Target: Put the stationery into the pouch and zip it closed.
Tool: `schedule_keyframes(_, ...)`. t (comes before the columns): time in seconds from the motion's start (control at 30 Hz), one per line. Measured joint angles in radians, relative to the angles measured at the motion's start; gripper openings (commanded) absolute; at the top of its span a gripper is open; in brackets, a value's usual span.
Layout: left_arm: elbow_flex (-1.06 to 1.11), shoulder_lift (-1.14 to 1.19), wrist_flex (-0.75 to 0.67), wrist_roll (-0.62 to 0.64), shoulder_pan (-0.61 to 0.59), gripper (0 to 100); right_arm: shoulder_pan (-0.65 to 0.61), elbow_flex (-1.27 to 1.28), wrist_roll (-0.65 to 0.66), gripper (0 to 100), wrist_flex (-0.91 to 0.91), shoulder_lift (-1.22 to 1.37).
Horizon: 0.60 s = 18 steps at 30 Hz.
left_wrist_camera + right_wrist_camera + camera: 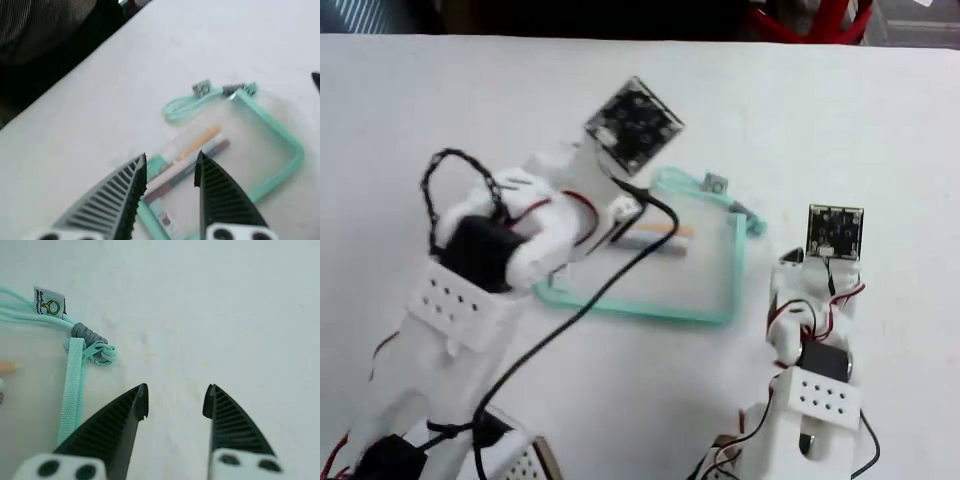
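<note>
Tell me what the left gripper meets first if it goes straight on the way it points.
Most likely the clear pouch, about where the pens lie: the open left gripper aims right at them. Depth is unclear, so I cannot tell how far off they are.

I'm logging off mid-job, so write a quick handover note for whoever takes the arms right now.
Left gripper: open, above one end of the pouch, over the pens.
Right gripper: open, over bare table beside the zip pull at the pouch's corner.
Done: the pens lie within the clear pouch's outline, apparently inside.
Left: confirm they are fully in, then zip it shut. I cannot tell how far the zip is closed.
</note>
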Motion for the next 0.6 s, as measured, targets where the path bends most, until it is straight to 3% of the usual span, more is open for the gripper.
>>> schedule_keyframes(0.1, 0.014, 0.003, 0.12, -0.026, -0.133, 15, 0.0, 0.0, 0.0, 1.2, 0.0, 0.0)
schedule_keyframes(0.13, 0.038, 0.014, 0.121, -0.048, -0.196, 13, 0.0, 0.0, 0.0, 1.8, 0.0, 0.0)
schedule_keyframes(0.23, 0.152, 0.091, 0.014, -0.06, -0.422, 1, 0.0, 0.0, 0.0, 1.9, 0.006, 0.0)
schedule_keyframes(0.3, 0.233, 0.176, -0.1, -0.038, -0.535, 4, -0.003, -0.003, 0.0, 1.8, 0.034, 0.0)
schedule_keyframes(0.4, 0.302, 0.322, -0.218, -0.038, -0.569, 2, -0.055, -0.008, 0.0, 1.8, 0.087, 0.0)
schedule_keyframes(0.6, 0.258, 0.598, -0.259, 0.003, -0.566, 2, -0.107, -0.069, 0.031, 1.8, 0.181, 0.017)
